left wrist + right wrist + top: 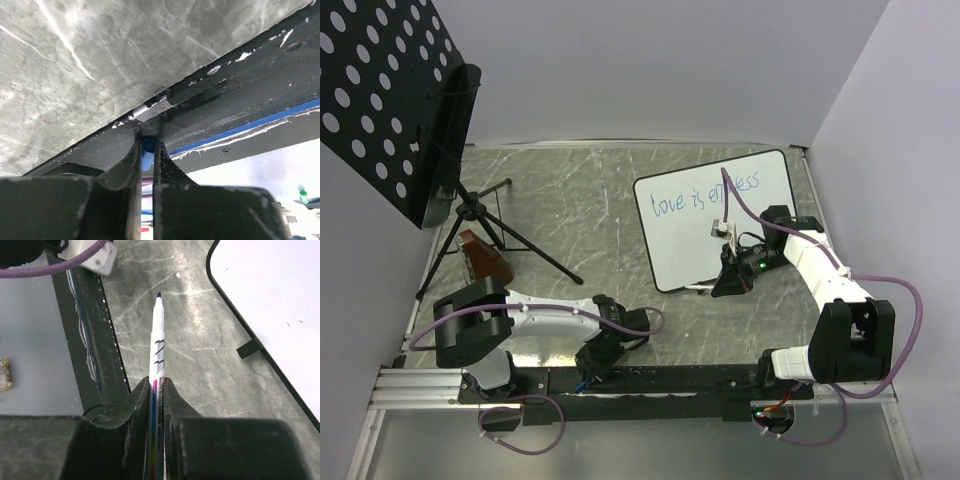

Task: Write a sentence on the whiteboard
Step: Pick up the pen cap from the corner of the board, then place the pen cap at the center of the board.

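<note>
Grip check: both closed on items.
The right hand [157, 382] clamps the marker [158, 335]; the left hand [146, 145] pinches a small blue piece [147, 156].

Open tabletop [590, 200] runs between the tripod stand [470, 210] and the whiteboard [685, 245].

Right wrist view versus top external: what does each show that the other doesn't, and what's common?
Only the right wrist view shows the marker up close: bare blue tip, printed barrel, pinched in the right tool. Only top external shows the sentence in blue on the whiteboard and the black perforated panel. Both show the whiteboard's black-rimmed edge and the grey marbled table.
</note>
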Available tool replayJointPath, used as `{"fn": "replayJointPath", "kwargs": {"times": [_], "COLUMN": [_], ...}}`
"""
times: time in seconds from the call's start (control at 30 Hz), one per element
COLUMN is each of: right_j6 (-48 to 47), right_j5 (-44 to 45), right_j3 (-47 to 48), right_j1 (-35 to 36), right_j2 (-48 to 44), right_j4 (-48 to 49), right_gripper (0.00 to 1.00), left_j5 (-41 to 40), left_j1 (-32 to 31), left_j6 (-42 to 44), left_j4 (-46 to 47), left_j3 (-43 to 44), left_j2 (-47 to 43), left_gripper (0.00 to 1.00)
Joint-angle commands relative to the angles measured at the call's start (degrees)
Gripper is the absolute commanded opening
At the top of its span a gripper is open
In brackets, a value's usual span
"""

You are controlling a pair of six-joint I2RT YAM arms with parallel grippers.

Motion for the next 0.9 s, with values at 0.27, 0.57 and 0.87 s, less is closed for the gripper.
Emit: {"fn": "replayJointPath", "kwargs": {"times": [0.27,0.57,0.87], "right_j6": [-1.93,-2.19,-2.81], "right_j5": [-2.02,-2.2,-2.38], "right_j3": [1.31,1.14,1.05], "right_j1": [-0.77,-1.21,-1.21], "right_j2": [-3.38,-4.26,-4.7], "right_j4": [-0.06,-0.5,-0.68], "right_gripper": [0.0,0.0,0.0], "left_j5": [-0.86,-2.86,0.72], "left_j1": [15.63,25.94,33.33], "left_j6": [-1.94,-8.34,-15.12], "left_j4": [13.25,20.04,25.3], "left_j3": [6.56,12.61,5.07], "left_j2": [-7.36,4.58,3.98], "left_gripper": [0.01,0.01,0.36]}}
